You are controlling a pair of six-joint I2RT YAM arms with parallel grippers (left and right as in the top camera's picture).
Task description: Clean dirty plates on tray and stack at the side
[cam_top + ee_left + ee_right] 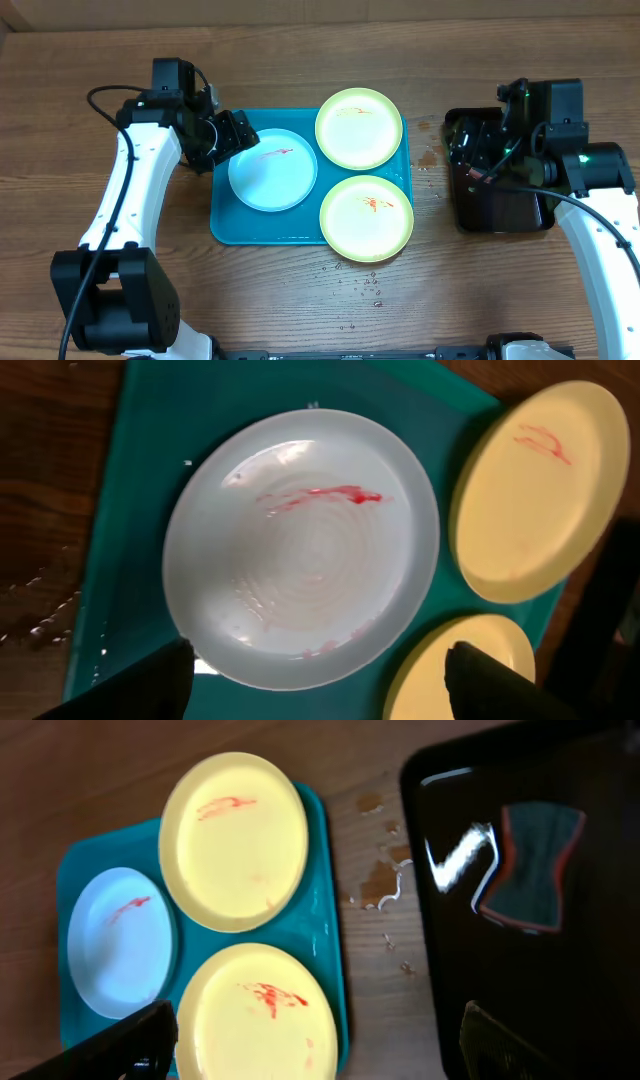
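Observation:
The turquoise tray (224,226) holds three plates. A pale blue-white plate (272,170) with a red smear lies at the left. One yellow-green plate (359,128) lies at the back right and another (366,218) at the front right, overhanging the rim; both have red-orange smears. My left gripper (232,135) is open and empty, above the pale plate's back left edge; in the left wrist view its jaws (320,685) span the pale plate (300,545). My right gripper (465,150) is open and empty over the black tray; its jaws (320,1050) show in the right wrist view.
A narrow black tray (500,205) stands at the right, with a dark sponge edged in orange (530,867) in it. Brown spill marks (430,155) lie between the two trays. Water droplets (365,285) dot the wood in front of the turquoise tray.

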